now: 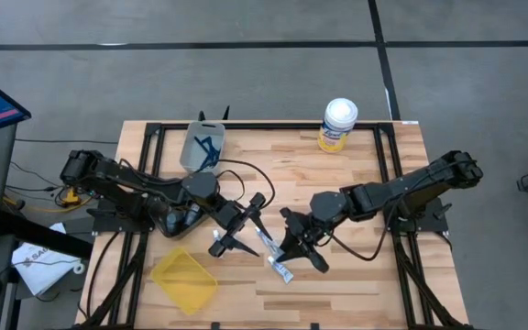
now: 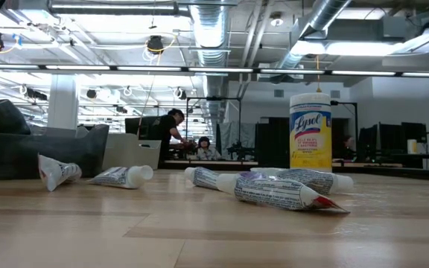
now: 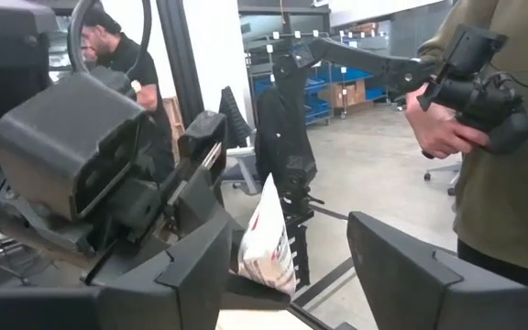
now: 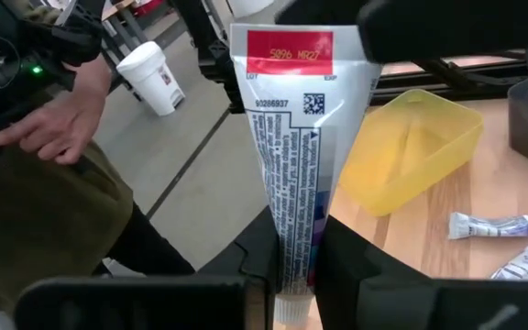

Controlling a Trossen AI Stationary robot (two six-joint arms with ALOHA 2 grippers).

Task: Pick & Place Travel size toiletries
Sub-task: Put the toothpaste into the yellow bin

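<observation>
The right hand is pinching a white toothpaste tube near its cap end, red-marked crimp pointing away from the fingers. The left hand is standing part-open around the tube's crimped end (not clamped). A yellow tray is sitting on the surface just beyond the right hand.

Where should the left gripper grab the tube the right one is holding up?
Grip the free crimped end, away from the right gripper, which pinches the tube near its cap. That end is flat and wide, so probably press on its broad faces, not its edges. The left gripper has its open fingers either side of the tube.
</observation>
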